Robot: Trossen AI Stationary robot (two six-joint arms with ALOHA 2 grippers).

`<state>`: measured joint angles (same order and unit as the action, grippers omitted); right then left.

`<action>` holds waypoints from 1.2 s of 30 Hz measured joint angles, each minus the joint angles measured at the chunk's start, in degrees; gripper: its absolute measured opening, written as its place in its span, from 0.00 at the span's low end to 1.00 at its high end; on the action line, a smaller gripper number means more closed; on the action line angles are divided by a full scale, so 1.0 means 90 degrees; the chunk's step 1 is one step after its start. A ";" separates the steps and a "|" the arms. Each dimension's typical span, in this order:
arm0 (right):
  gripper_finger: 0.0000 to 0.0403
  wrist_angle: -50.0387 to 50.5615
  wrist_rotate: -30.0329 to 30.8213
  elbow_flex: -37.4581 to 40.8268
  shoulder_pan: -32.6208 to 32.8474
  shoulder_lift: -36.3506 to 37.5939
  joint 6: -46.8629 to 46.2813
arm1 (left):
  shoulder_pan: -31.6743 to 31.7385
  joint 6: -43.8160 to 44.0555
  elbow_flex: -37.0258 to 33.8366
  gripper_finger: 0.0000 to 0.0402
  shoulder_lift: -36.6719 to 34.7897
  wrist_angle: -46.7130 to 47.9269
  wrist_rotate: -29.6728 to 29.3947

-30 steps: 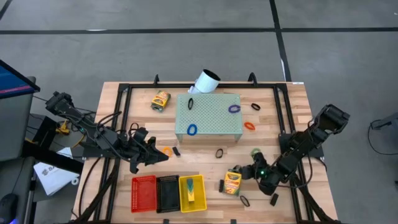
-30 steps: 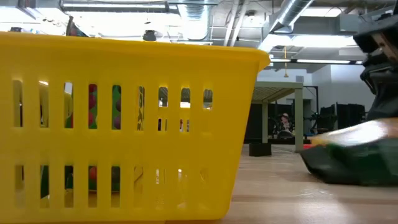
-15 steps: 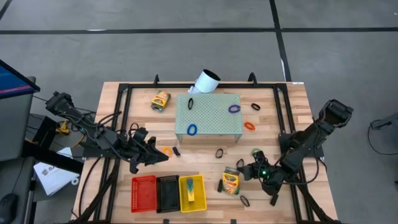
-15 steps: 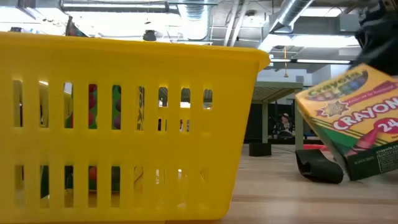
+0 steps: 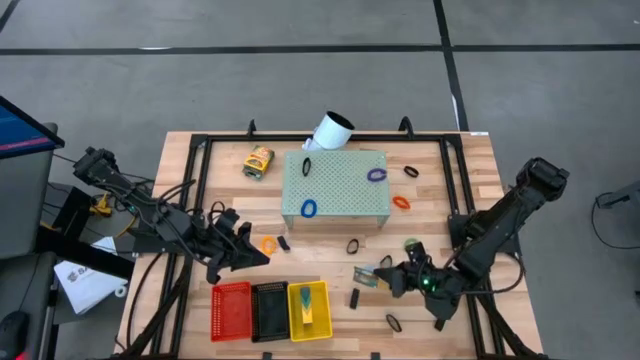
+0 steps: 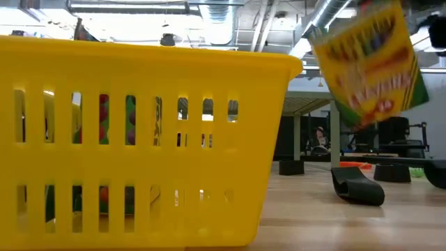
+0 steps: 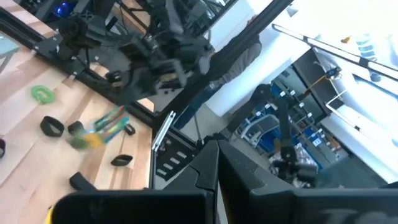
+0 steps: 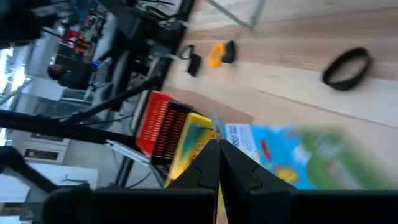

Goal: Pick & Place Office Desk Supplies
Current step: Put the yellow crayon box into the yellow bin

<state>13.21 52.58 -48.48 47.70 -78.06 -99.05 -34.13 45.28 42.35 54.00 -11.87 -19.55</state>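
Note:
A yellow-orange crayon box [image 5: 367, 275] hangs in the air at the near right, tilted [image 6: 369, 63], with my right gripper [image 5: 385, 279] shut on it. The box stands above and to the right of the yellow basket [image 5: 308, 310]. My left gripper [image 5: 262, 256] waits shut at the left, holding nothing. A second crayon box [image 5: 259, 160] lies flat at the far left. Thin loops lie about: blue [image 5: 309, 208] and purple [image 5: 376, 174] on the pale green block [image 5: 335, 187], orange [image 5: 268, 243] and black [image 5: 352, 246] on the table. My right gripper pinches the crayon box between its two fingers at one edge [image 8: 235, 142]; the rest of the box reaches out past the fingertips. The fingers come from the table's right, slanting a little downward. The box is lifted clear of the table and tilted.
Red [image 5: 231, 310], black [image 5: 268, 312] and yellow baskets stand in a row at the near edge. A white tube [image 5: 330, 130] leans at the block's far side. Small black clips [image 5: 355, 298] and a black loop [image 5: 393, 322] lie below the raised box; a green loop [image 5: 411, 243] is nearby.
My right gripper has risen from the table with the crayon box and drifted slightly toward the left. The box, flat on the wood a second ago, is now lifted clear and turned onto its edge.

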 joint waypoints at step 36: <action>0.00 0.0287 0.2077 -0.4795 -0.0636 -0.4003 0.0150 | -0.1303 -0.0197 0.0000 0.00 0.0007 0.0383 0.0155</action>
<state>15.80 71.27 -91.63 41.98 -114.09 -97.69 -45.86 43.51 42.35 54.06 -8.43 -18.15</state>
